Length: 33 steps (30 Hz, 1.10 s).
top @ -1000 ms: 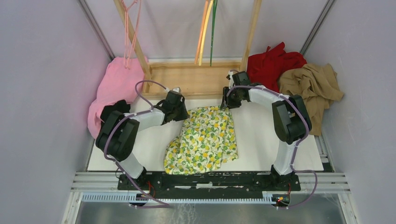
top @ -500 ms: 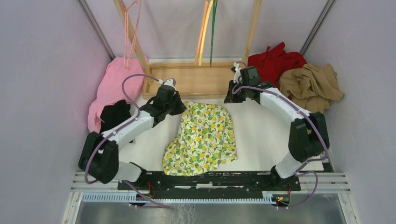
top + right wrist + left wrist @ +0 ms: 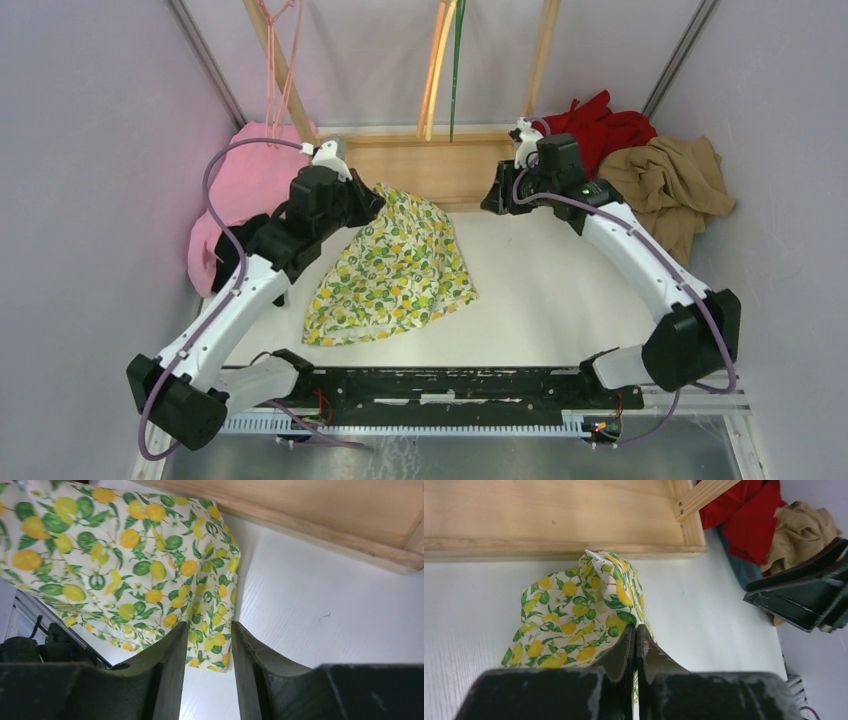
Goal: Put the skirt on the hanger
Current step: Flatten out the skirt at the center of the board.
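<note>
Each arm was built of smooth white link shells joined by chunky black joint housings. The left arm (image 3: 235, 300) and the right arm (image 3: 640, 262) each carried a lilac cable (image 3: 206, 185) that ran along its length and bowed free near the wrist. A small white bracket (image 3: 325, 153) capped each wrist. Both bases were bolted to a scuffed black plate (image 3: 450, 380) at six o'clock of the overhead view, with thin red wires (image 3: 320, 405) beneath it and a small orange light (image 3: 598, 428) towards five o'clock. The left tool (image 3: 634, 630) and the right tool (image 3: 207, 627) had matt black, tapering fingers.
</note>
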{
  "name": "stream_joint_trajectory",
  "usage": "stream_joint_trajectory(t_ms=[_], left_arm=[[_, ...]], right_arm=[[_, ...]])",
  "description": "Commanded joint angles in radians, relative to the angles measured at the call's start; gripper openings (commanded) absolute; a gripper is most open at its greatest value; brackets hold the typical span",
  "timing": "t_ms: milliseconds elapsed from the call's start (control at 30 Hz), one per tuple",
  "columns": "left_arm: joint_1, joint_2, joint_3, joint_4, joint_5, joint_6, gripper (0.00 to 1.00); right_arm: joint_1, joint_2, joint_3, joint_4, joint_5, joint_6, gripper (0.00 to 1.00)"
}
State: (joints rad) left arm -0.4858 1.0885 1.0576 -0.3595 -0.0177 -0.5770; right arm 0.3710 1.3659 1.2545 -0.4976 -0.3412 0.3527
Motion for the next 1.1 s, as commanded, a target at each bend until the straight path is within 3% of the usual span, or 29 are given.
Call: stream_joint_trajectory(t_ms=[0, 100, 233, 400, 567, 800, 1067], left_arm=[[-0.001, 0.03, 0.007, -0.08, -0.03, 0.049, 0.05], [-0.001, 0.054, -0.047, -0.066, -0.054, 0.04, 0.05], [0.0, 0.097, -0.085, -0.039, -0.112, 0.035, 0.06], [0.001, 0.154, -0.074, -0.033, -0.146, 0.043, 0.06], [0.008, 0.165, -0.075, -0.029, -0.156, 0.046, 0.06], [0.011, 0.181, -0.069, -0.029, -0.152, 0.051, 0.06], [0.016, 0.195, -0.073, -0.021, -0.14, 0.055, 0.06]], right_arm=[[0.001, 0.118, -0.065, 0.053, -0.04, 0.011, 0.44], [0.023, 0.176, -0.109, 0.08, -0.051, 0.006, 0.32], [0.101, 0.166, -0.195, 0.094, -0.019, -0.003, 0.29], [0.265, 0.117, -0.267, 0.083, 0.121, 0.002, 0.44], [0.374, 0.113, -0.285, 0.077, 0.259, 0.025, 0.5], [0.42, 0.219, -0.226, 0.035, 0.426, 0.031, 0.5], [0.453, 0.266, -0.188, 0.056, 0.436, 0.032, 0.52]])
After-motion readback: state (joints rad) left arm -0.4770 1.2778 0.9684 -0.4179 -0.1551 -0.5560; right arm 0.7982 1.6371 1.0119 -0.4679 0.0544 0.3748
